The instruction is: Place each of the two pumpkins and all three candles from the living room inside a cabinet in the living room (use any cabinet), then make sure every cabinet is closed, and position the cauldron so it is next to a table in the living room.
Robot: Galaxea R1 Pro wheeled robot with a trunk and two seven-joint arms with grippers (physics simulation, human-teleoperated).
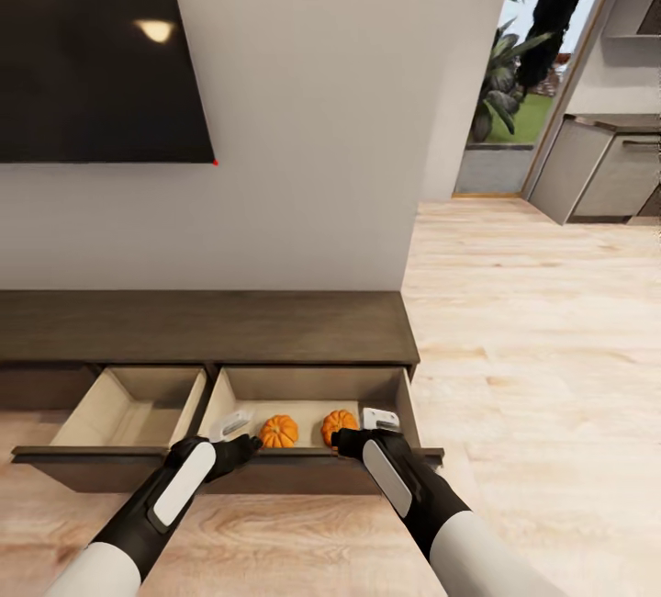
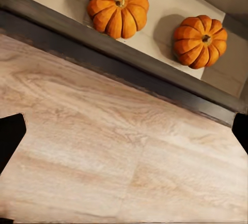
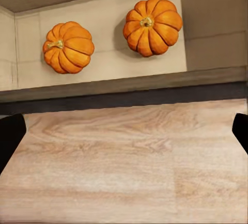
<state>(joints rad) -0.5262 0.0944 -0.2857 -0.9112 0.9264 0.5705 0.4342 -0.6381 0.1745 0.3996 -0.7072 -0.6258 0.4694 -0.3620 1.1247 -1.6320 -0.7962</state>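
The cabinet point(image 1: 202, 326) stands against the wall with two drawers pulled out. Two pumpkins point(image 1: 278, 432) point(image 1: 338, 425) lie side by side on the pale floor of the right drawer point(image 1: 312, 388). The left drawer point(image 1: 128, 409) holds nothing. My left gripper point(image 1: 237, 450) and right gripper point(image 1: 347, 440) hover at that right drawer's dark front edge, both open and holding nothing. The left wrist view looks over the drawer front at both pumpkins point(image 2: 118, 5) point(image 2: 200, 40). So does the right wrist view point(image 3: 67, 47) point(image 3: 152, 25). The candles and the cauldron are out of view.
A large dark TV screen point(image 1: 96, 46) hangs on the white wall above the cabinet. Light wood floor point(image 1: 542, 349) stretches to the right towards a doorway with grey kitchen units point(image 1: 601, 170) and plants point(image 1: 514, 64) beyond.
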